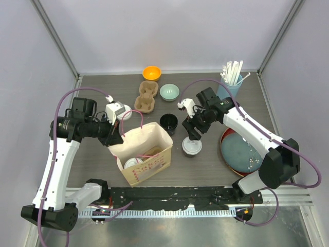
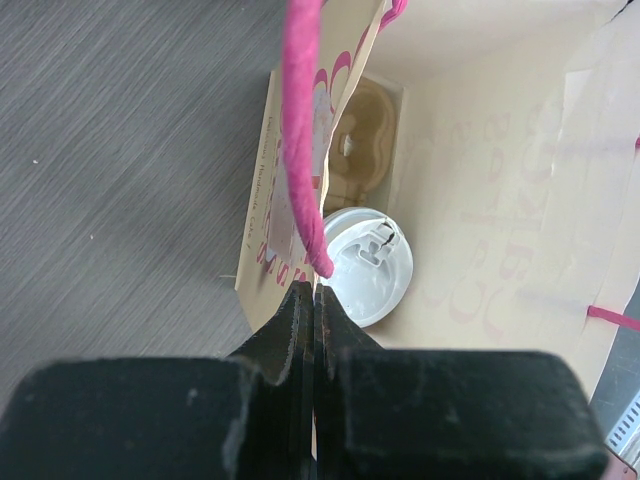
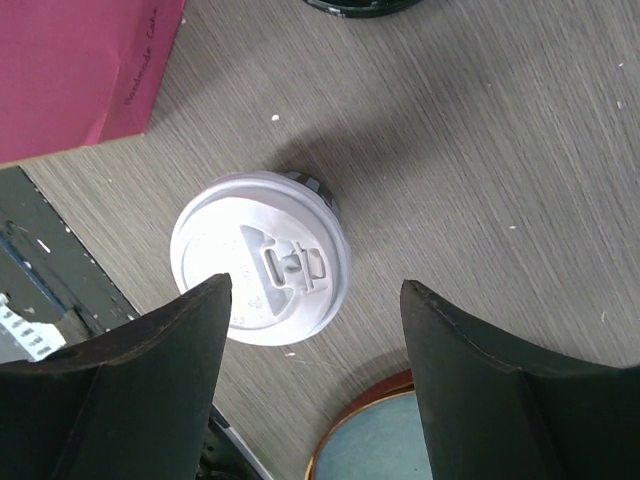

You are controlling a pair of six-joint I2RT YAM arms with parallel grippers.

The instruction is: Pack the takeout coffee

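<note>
Left fingers (image 2: 293, 335): pressed together, pinching the rim of the paper bag (image 1: 146, 167). Held so by the left gripper (image 1: 115, 138) at the bag's left rim, mouth open. On the bag floor: first lidded cup (image 2: 365, 265), upright, white lid up, just beside a brown moulded carrier (image 2: 365, 140).

Right fingers (image 3: 170, 370): wide apart, clamped on nothing. Hovering with the right gripper (image 3: 315, 290) over the second lidded cup (image 3: 260, 258), upright on the table (image 1: 118, 82), just right of the bag. Near it: dark mug (image 1: 168, 123) behind, teal plate (image 1: 234, 152) to the right.
</note>
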